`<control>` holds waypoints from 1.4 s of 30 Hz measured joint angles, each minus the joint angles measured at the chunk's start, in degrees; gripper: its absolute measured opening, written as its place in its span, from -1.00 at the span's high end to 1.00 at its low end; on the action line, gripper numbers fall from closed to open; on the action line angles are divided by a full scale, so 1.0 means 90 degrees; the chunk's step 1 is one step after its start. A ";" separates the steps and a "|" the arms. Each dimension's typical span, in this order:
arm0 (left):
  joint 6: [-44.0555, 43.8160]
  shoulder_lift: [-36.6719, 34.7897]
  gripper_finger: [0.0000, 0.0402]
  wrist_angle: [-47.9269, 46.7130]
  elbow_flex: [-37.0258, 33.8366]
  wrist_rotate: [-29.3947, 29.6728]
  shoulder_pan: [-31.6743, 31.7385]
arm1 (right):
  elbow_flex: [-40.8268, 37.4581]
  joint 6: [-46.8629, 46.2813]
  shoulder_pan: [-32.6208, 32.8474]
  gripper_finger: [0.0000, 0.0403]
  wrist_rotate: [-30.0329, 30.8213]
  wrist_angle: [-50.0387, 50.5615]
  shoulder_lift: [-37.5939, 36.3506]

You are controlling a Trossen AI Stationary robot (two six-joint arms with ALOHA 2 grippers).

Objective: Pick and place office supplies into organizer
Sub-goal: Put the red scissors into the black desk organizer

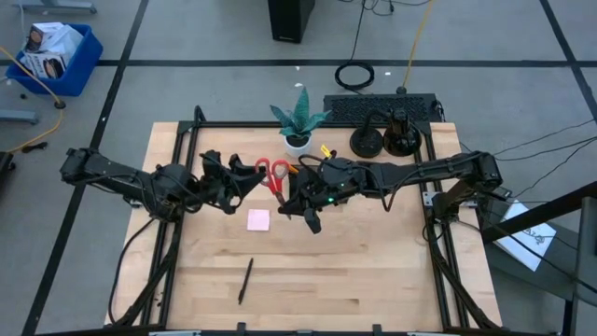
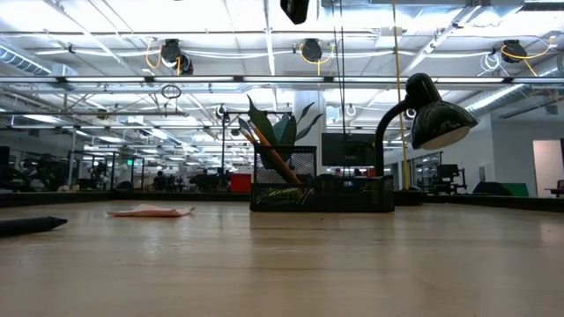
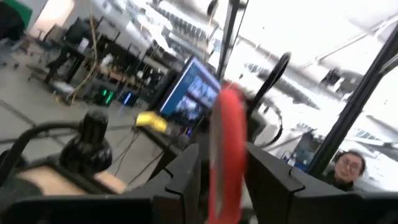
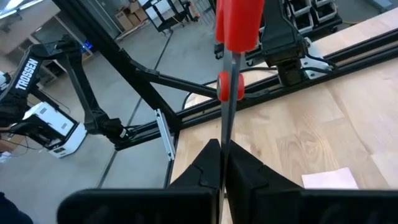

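The red-handled scissors [image 1: 273, 175] are held in the air between both arms, left of the potted plant. My left gripper [image 1: 248, 180] is closing on their red handle [image 3: 226, 137]. My right gripper [image 1: 287, 200] is shut on the grey blades [image 4: 225, 106]. The black mesh organizer [image 2: 322, 189] stands on the table with orange pencils [image 2: 269, 154] leaning in it; in the high view my right arm covers most of it. The pink sticky-note pad [image 1: 258, 220] and a black pen [image 1: 245, 280] lie flat on the table. My left gripper has one red handle loop [image 3: 225, 155] of the scissors between its two fingers, coming level from the table's left side. The scissors are lifted clear of the table. My right gripper pinches the closed grey blades near their tip [image 4: 222, 144] between its two fingers, coming across the blades from the table's right and slightly far side. The red handles [image 4: 237, 22] point away from it toward the left arm.
A potted green plant [image 1: 298, 121], a black keyboard [image 1: 378, 107] and a black desk lamp stand at the far edge. A yellow highlighter [image 1: 326, 150] shows by the organizer. A person [image 3: 346, 167] sits beyond the table. Bare wood lies toward the near edge.
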State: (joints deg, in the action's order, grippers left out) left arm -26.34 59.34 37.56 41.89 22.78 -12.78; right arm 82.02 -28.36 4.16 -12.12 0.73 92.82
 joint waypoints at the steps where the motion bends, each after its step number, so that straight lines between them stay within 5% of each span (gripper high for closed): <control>1: 0.0054 -0.0006 0.42 0.0128 0.0000 0.0004 0.0000 | 0.0000 -0.0006 0.0003 1.00 0.0000 0.0034 0.0000; 10: 0.0136 -0.0013 0.91 0.0204 0.0000 0.0011 0.0002 | 0.0000 -0.0023 0.0007 1.00 -0.0015 0.0139 0.0000; 17: 0.0052 -0.0011 0.86 0.0324 0.0000 0.0009 0.0002 | 0.0000 0.0033 0.0008 0.98 -0.0019 0.0107 0.0000; 25: 0.0159 -0.0020 0.92 0.0353 0.0000 0.0011 0.0002 | 0.0005 0.0291 0.0078 0.70 -0.0021 0.0257 0.0000; 36: 0.0268 -0.0120 0.92 0.0261 0.0000 -0.0019 0.0007 | 0.0005 0.0157 0.0104 0.33 -0.0141 0.1962 -0.0210; 42: 0.0317 -0.0204 0.91 0.0077 0.0000 -0.0023 0.0006 | -0.0559 0.0212 0.0298 0.30 0.0792 0.1658 -0.0954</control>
State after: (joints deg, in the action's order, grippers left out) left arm -23.49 57.51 38.25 41.89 22.57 -12.72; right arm 76.99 -26.45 6.84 -4.99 15.65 84.23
